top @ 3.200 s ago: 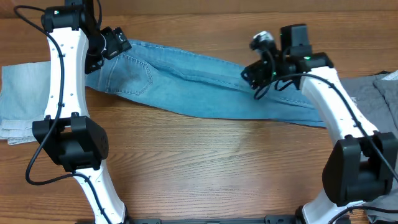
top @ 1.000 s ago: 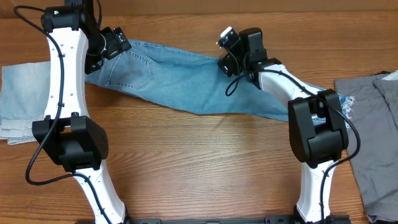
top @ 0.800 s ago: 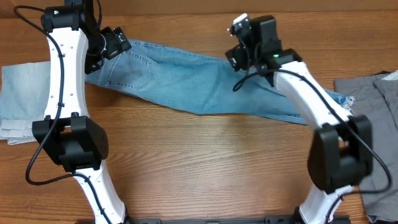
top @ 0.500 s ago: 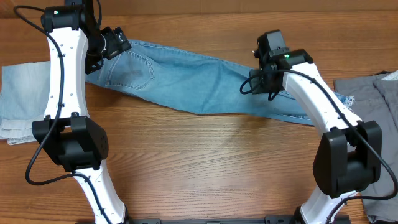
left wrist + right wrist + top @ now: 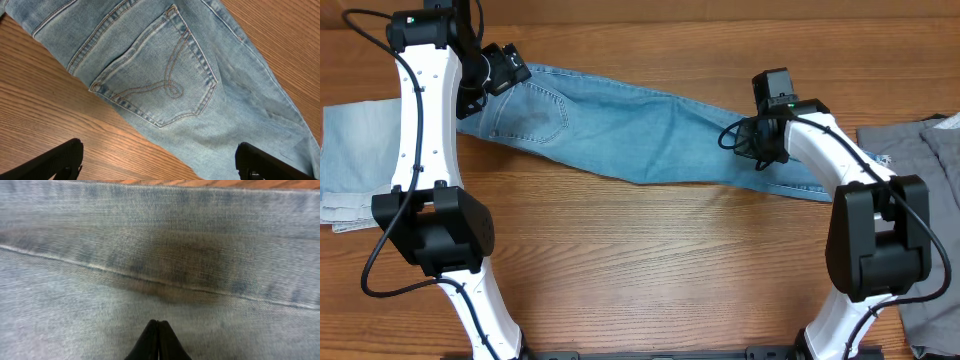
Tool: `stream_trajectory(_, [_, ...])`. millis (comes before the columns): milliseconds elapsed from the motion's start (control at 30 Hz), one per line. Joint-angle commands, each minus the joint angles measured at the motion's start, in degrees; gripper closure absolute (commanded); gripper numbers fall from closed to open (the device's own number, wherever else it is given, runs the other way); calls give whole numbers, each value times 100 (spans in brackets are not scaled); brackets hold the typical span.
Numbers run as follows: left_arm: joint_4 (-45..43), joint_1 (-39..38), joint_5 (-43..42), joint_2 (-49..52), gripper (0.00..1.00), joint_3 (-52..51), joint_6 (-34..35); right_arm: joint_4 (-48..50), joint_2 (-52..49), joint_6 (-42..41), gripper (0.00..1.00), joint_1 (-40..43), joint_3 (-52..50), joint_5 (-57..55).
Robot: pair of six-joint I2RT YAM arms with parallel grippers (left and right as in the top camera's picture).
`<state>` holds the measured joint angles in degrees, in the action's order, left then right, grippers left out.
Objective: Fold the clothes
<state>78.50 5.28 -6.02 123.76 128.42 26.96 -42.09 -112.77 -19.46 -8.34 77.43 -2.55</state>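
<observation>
While the jeans (image 5: 650, 140) lie stretched flat across the far side of the table (image 5: 650, 270), waist end to the left and leg running down to the right, both arms hang over them. One pair of jeans is laid out; two more garments sit at the table's edges – a paler denim piece (image 5: 350, 165) at the far left, apart from the jeans, and grey trousers (image 5: 930, 170) at the far right, near the frayed hem. The left gripper (image 5: 505, 68) hovers above the waist end with its fingers (image 5: 55, 157) spread wide and nothing between them; its wrist camera looks down on one stitched back pocket (image 5: 160, 85) and the wood beside the cloth's edge. The right gripper (image 5: 157, 340) is over the lower leg, its two fingertips pressed together with no gap, pointing at the denim just below a lengthwise seam (image 5: 150, 280) and a darker patch. Whether a pinch of cloth is caught between those closed tips, or they only touch the surface, cannot be told from either view – no raised fold shows.
</observation>
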Motion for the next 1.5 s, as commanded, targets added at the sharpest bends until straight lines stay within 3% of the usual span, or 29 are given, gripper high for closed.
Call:
stream_trajectory(0, [11, -7, -42, -72, 0, 68, 28, 52, -245, -50, 96, 11, -24, -42])
stream_trajectory(200, [13, -7, -42, -72, 0, 68, 28, 358, -374, -24, 96, 111, -24, -1054])
stream_trajectory(600, [11, -7, -42, -72, 0, 68, 28, 1235, -374, 492, 94, 817, -22, -1285])
stream_trajectory(867, [11, -7, -42, -72, 0, 68, 28, -535, 42, -76, 96, 1327, 175, -883])
stream_trajectory(1167, [13, -7, -42, -72, 0, 68, 26, 42, -310, -7, 96, 1523, -142, -684])
stream_trajectory(1400, [11, -7, -42, -72, 0, 68, 28, 1394, -308, 343, 95, 1523, -122, -686])
stream_trajectory(1467, [11, -7, -42, -72, 0, 68, 28, 1386, -269, 343, 95, 1523, -68, -684])
